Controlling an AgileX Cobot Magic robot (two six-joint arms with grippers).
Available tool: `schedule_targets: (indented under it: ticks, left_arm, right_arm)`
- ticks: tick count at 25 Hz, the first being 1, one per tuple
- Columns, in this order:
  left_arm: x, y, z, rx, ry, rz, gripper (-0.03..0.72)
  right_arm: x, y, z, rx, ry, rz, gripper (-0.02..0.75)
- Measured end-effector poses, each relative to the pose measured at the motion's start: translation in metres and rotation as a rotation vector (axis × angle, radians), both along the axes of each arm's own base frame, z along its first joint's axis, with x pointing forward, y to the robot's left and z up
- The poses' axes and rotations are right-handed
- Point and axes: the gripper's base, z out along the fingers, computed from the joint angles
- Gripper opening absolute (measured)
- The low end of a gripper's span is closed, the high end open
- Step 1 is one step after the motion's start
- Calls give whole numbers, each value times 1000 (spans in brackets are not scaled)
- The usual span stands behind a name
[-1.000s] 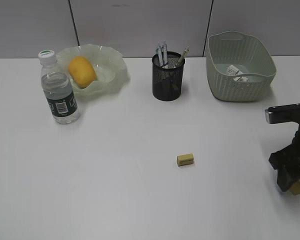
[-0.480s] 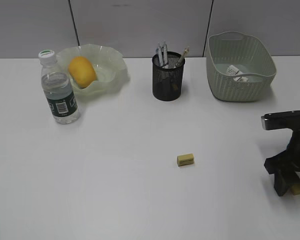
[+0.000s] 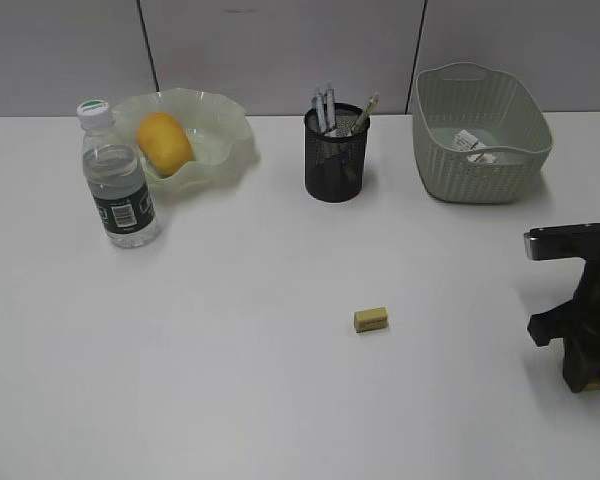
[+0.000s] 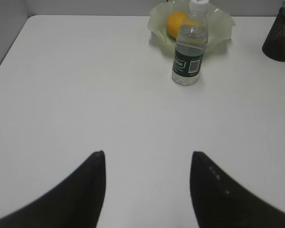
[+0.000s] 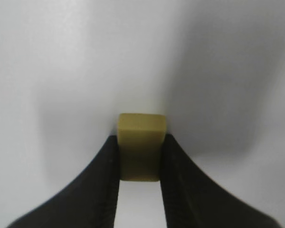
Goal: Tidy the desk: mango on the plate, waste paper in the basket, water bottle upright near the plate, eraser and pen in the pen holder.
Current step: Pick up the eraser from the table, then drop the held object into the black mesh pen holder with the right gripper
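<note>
Since the earlier frames the right gripper (image 5: 140,159) has dropped lower at the right edge of the desk (image 3: 230,380) and its jaws have drawn in – they now press both sides of a small yellowish eraser (image 5: 140,145), which sits on the white surface between the black fingers (image 5: 107,175). In the exterior view that eraser is mostly hidden behind the gripper (image 3: 588,375). A second eraser (image 3: 371,319) of the same colour lies alone near the middle of the desk, well apart from the arm, with nothing around it.

Further back stands the black mesh pen holder (image 3: 335,155) with several pens (image 3: 325,108) sticking out. To its right is the pale green basket (image 3: 482,135), the crumpled paper (image 3: 472,145) inside it. To the left, the mango (image 3: 164,143) rests in the wavy green plate (image 3: 220,150), and the water bottle (image 3: 118,180) stands upright just in front of the plate – its dark green label carries a barcode, the lettering too small to read.

The left gripper (image 4: 147,185) hovers over bare desk, jaws spread wide apart and holding nothing
</note>
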Motion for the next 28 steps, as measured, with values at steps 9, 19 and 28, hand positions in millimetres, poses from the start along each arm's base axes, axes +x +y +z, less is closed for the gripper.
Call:
schedule_targets:
  ticks: [9,19,28]
  left_arm:
    - [0,1,0,8,-1,6,435]
    - [0,1,0,10,-2,7,435]
    - [0,1,0,10,-3,8,435]
  right_arm:
    - [27,16,46,86,32,-107,218]
    - [102,69,162,160,-277,49,217]
    - [174,106,175,266,-411,100,217]
